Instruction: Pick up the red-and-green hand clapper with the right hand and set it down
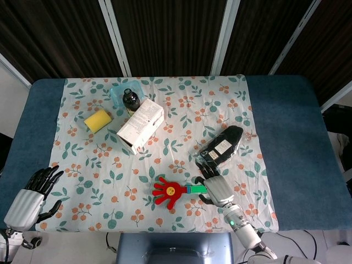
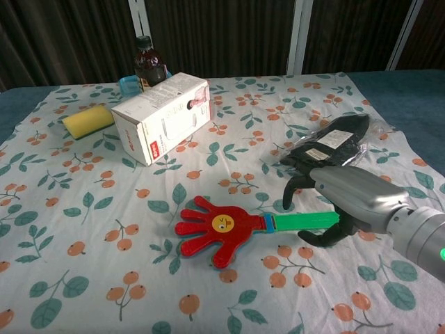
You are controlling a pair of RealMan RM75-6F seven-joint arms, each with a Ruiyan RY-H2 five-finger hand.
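Head view: the red-and-green hand clapper (image 1: 177, 191) lies flat near the front edge of the floral tablecloth (image 1: 181, 110), its long axis running left to right, red palm to the robot's left and green handle toward the right hand (image 1: 217, 188), which hovers over the handle's far end with fingers spread, holding nothing; the left hand (image 1: 30, 198) rests open, well apart at the table's corner. Chest view: the right hand (image 2: 348, 198) arches over the green handle tip, fingers and thumb straddling it, not yet closed; contact cannot be judged
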